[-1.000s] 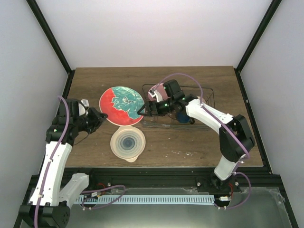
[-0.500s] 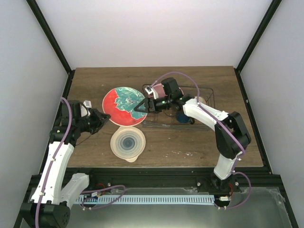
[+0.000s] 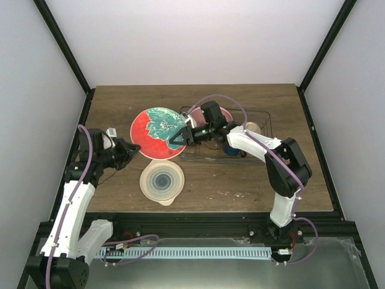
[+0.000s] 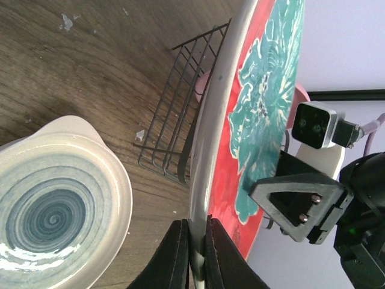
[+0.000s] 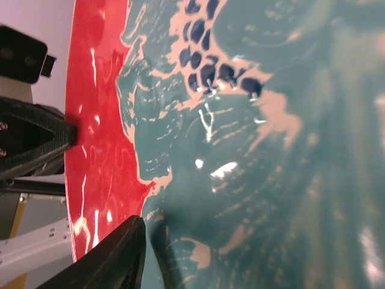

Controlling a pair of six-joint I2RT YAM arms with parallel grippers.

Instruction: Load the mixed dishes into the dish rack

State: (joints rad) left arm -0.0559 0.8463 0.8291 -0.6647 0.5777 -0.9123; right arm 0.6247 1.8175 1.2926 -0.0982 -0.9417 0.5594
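Here, the red plate [image 3: 157, 132] hangs between two arms, just left of the rack [image 3: 264, 123].
The left gripper [image 3: 129, 149] is clamped on the plate's near rim, holding it tilted off the table; the right gripper [image 3: 178, 138] sits at the opposite rim, one finger [image 5: 108, 253] against the patterned face, though I cannot tell whether it grips; seat that rim deep between the right fingers before the left lets go.

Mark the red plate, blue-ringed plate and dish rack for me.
red plate [image 3: 150, 135]: top view, red part of its face.
blue-ringed plate [image 3: 161, 180]: top view, centre of its swirl.
dish rack [image 4: 174, 108]: left wrist view, wire end wall.
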